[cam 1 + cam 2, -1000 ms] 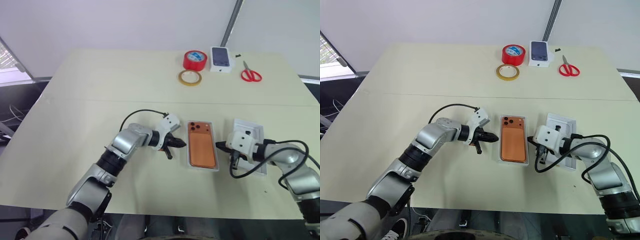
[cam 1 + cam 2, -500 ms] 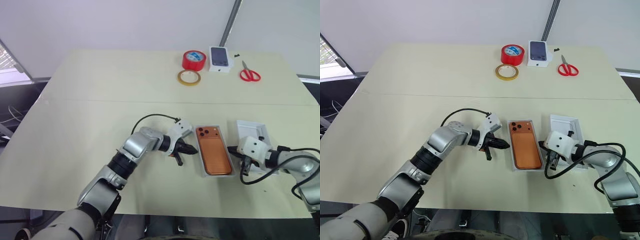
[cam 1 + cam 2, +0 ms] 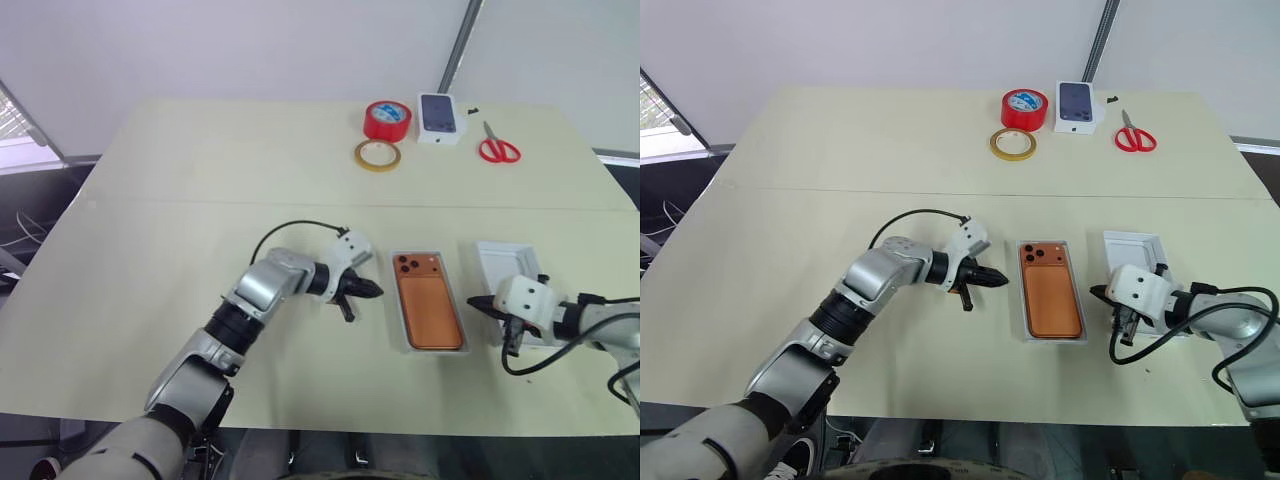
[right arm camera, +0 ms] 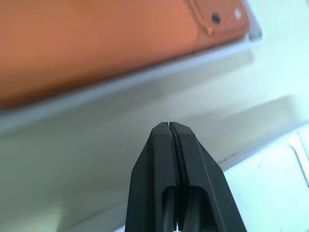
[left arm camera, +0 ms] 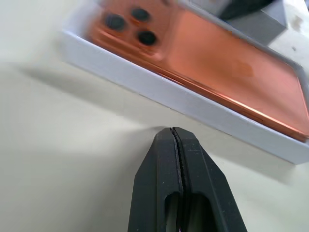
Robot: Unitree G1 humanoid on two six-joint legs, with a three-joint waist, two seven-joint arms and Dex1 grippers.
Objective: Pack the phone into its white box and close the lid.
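Lid (image 3: 504, 270) lies open side up on the table (image 3: 200, 200), right of the white box (image 3: 404, 320) holding the phone (image 3: 430, 312); light, thin card, likely best pinched at one rim. Left gripper (image 3: 372, 291) and right gripper (image 3: 475, 301) are closed, empty.
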